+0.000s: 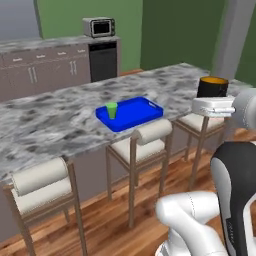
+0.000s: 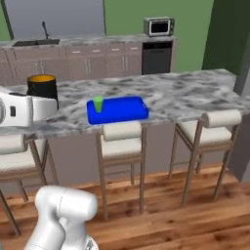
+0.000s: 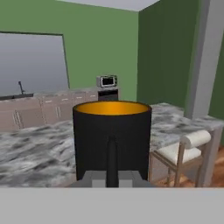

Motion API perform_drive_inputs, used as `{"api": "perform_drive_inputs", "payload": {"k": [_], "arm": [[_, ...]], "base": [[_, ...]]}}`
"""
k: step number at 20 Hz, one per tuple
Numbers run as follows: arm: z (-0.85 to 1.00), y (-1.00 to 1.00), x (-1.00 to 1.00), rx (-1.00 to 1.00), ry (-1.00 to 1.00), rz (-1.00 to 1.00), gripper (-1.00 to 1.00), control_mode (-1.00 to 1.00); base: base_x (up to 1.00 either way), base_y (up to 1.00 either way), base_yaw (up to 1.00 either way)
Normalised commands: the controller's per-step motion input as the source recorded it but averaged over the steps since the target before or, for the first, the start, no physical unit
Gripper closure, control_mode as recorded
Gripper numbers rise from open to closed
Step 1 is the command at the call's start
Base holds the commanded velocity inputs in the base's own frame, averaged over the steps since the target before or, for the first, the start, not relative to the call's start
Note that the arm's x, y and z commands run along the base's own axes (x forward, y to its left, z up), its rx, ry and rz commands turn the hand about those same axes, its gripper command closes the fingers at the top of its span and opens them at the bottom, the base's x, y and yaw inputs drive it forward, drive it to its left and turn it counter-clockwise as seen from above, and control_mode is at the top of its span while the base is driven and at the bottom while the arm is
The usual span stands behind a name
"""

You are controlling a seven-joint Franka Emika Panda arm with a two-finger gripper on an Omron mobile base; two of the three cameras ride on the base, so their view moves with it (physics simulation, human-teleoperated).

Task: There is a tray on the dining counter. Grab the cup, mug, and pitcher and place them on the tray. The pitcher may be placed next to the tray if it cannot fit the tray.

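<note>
Right now, by item:
Gripper: the gripper [image 3: 112, 175] sits at the bottom centre of the hand view, jaws pinched tight on the handle of the mug [image 3: 112, 139]; its white hand body reaches in at the right edge of the left base view and the left edge of the right base view.
Mug: black with an orange inside, upright, right of centre in the left base view [image 1: 212, 87] and at upper left in the right base view [image 2: 42, 89], held just in front of the hand over the counter's front edge; whether it touches the slab I cannot tell.
Tray: the blue tray [image 1: 141, 113] lies flat on the dining counter [image 1: 55, 120] near the frame centre, close to the counter's front edge.
Cup: the green cup [image 1: 112, 110] stands upright inside the tray at its left end; also seen at [image 2: 98, 103].
Stools: cushioned stools [image 1: 142, 142] are tucked under the counter's front edge.
Background: a microwave [image 1: 99, 27] rests on the far cabinets, upper centre.
</note>
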Motion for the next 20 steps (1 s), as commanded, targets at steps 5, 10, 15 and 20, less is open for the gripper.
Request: {"api": "perform_drive_inputs", "payload": {"k": [5,10,15,20], "arm": [[0.00,0.00,0.00,0.00,0.00,0.00,1.00,1.00],[0.00,0.00,0.00,0.00,0.00,0.00,1.00,1.00],[0.00,0.00,0.00,0.00,0.00,0.00,1.00,1.00],[0.00,0.00,0.00,0.00,0.00,0.00,1.00,1.00]], "base": [[0.48,-0.10,0.44],[0.29,-0.53,0.23],[0.31,-0.80,0.24],[0.26,-0.73,0.27]]}}
